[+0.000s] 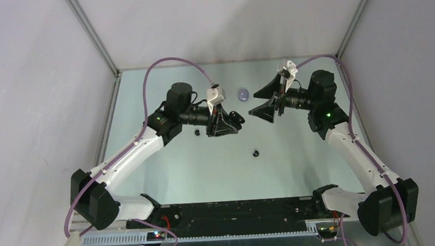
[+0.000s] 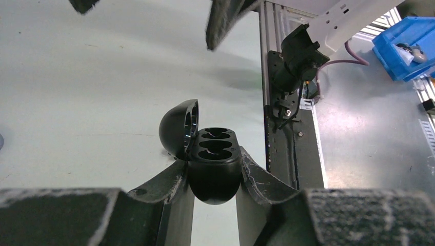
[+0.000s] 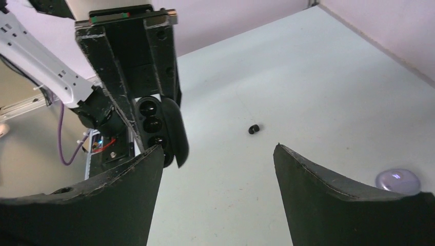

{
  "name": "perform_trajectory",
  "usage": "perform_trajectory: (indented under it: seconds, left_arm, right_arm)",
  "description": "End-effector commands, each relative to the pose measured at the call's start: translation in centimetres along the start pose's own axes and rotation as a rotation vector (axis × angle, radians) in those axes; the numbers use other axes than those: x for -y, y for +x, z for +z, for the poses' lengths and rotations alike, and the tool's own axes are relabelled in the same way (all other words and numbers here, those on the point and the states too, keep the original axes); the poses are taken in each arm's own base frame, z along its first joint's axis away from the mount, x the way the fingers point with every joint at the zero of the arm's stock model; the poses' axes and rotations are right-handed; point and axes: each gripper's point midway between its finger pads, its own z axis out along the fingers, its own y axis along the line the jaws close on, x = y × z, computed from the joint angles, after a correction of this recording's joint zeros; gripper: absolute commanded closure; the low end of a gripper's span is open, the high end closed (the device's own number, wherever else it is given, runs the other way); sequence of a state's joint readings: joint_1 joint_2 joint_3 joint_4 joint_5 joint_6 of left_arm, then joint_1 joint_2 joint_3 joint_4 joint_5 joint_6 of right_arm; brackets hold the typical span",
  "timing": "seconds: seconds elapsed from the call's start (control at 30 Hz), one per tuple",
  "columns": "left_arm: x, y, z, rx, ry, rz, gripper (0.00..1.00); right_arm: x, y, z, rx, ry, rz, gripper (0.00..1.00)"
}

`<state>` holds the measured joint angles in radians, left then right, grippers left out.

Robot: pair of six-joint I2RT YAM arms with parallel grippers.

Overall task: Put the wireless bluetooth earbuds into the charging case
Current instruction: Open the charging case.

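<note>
Sockets (image 2: 214,135) of the charging case (image 2: 215,179), clamped lid-open in the left pincer (image 2: 213,160), face the empty, wide-spread right pincer (image 3: 219,148) at 3 o'clock, seemingly for loading.

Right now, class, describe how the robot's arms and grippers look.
The left arm and right arm match: white links, black joints. A purple cable loops along each; a green light glows on each. The left gripper and right gripper have black wedge-shaped fingers with scuffed pale edges and white camera mounts.

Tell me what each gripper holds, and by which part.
Left gripper clamps the open charging case by the sides of its lower body. Right gripper is open and holds nothing.
</note>
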<state>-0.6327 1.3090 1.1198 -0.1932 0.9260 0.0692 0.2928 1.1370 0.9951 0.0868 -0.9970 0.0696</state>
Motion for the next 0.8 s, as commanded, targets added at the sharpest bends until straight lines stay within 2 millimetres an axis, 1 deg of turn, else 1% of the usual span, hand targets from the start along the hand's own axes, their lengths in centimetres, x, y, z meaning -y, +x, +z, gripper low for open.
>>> perform_trajectory:
  seconds: [0.0, 0.07, 0.1, 0.13, 0.17, 0.2, 0.23, 0.27, 0.3, 0.33, 0.37, 0.4, 0.43, 0.47, 0.5, 0.53, 0.57, 0.6, 0.63, 0.67, 0.73, 0.77]
  left_arm:
    - [0.1, -1.1, -0.6, 0.037, -0.029, 0.039, 1.0]
    - [-0.2, -1.4, -1.1, 0.048, -0.049, 0.051, 1.0]
    - [-0.5, -1.5, -1.3, 0.052, -0.063, 0.053, 1.0]
    - [-0.5, -1.7, -1.6, 0.058, -0.074, 0.066, 1.0]
    - [-0.8, -1.7, -1.9, 0.059, -0.092, 0.073, 1.0]
    - [-0.8, -1.8, -2.2, 0.064, -0.101, 0.083, 1.0]
    - [-1.1, -1.7, -2.5, 0.064, -0.118, 0.095, 1.0]
    - [-0.9, -1.9, -2.9, 0.065, -0.129, 0.106, 1.0]
    - [-1.3, -1.9, -3.2, 0.062, -0.151, 0.126, 0.99]
    - [-1.3, -1.9, -3.6, 0.056, -0.168, 0.132, 0.98]
    - [-1.2, -1.7, -4.0, 0.043, -0.176, 0.156, 0.97]
    - [-1.5, -1.6, -4.3, 0.034, -0.193, 0.164, 0.97]
    - [-1.4, -1.5, -4.6, 0.02, -0.199, 0.183, 0.97]
    - [-1.6, -1.4, -4.8, 0.013, -0.216, 0.188, 0.96]
    - [-1.5, -1.1, -5.0, -0.003, -0.22, 0.2, 0.96]
    - [-1.6, -0.9, -5.2, -0.012, -0.23, 0.206, 0.96]
    - [-1.6, -0.5, -5.3, -0.029, -0.231, 0.214, 0.96]
    - [-1.7, -0.3, -5.4, -0.037, -0.236, 0.215, 0.96]
    - [-1.5, 0.1, -5.5, -0.048, -0.23, 0.217, 0.96]
    - [-1.5, 0.3, -5.5, -0.052, -0.229, 0.223, 0.96]
    - [-1.4, 0.6, -5.6, -0.046, -0.231, 0.23, 0.96]
    - [-1.2, 0.7, -5.7, -0.037, -0.234, 0.24, 0.96]
  right_arm:
    - [1.3, -0.5, -1.3, 0.012, 0.038, -0.019, 0.17]
    - [2.4, 1.0, -1.5, -0.042, 0.067, 0.007, 0.17]
    - [3.0, 2.1, -1.5, -0.077, 0.075, -0.014, 0.18]
    - [3.3, 3.4, -1.8, -0.125, 0.096, 0.024, 0.19]
    - [4.0, 4.5, -1.8, -0.161, 0.111, -0.013, 0.21]
    - [3.8, 6.1, -2.2, -0.213, 0.115, 0.021, 0.21]
    - [4.3, 7.3, -2.1, -0.256, 0.116, -0.022, 0.22]
    - [4.0, 9.1, -2.6, -0.317, 0.114, 0.003, 0.23]
    - [4.4, 10.6, -2.7, -0.376, 0.113, -0.049, 0.24]
    - [3.5, 12.7, -2.9, -0.454, 0.087, -0.016, 0.24]
    - [3.4, 14.6, -3.7, -0.541, 0.084, -0.034, 0.25]
    - [2.9, 16.2, -3.6, -0.6, 0.053, -0.033, 0.27]
    - [2.9, 17.8, -4.4, -0.684, 0.057, -0.047, 0.28]
    - [2.6, 19.4, -4.2, -0.747, 0.041, -0.037, 0.3]
    - [3.3, 20.6, -4.9, -0.818, 0.09, -0.028, 0.3]
    - [3.5, 22.1, -4.9, -0.876, 0.097, -0.002, 0.32]
    - [4.0, 22.9, -5.3, -0.924, 0.143, 0.023, 0.34]
    - [4.1, 24.2, -5.5, -0.966, 0.143, 0.067, 0.38]
    - [3.9, 24.7, -5.9, -0.999, 0.138, 0.094, 0.41]
    - [3.9, 25.7, -6.1, -1.034, 0.132, 0.124, 0.46]
    - [3.8, 26.8, -6.6, -1.08, 0.126, 0.156, 0.49]
    - [3.9, 26.9, -6.7, -1.086, 0.124, 0.164, 0.49]
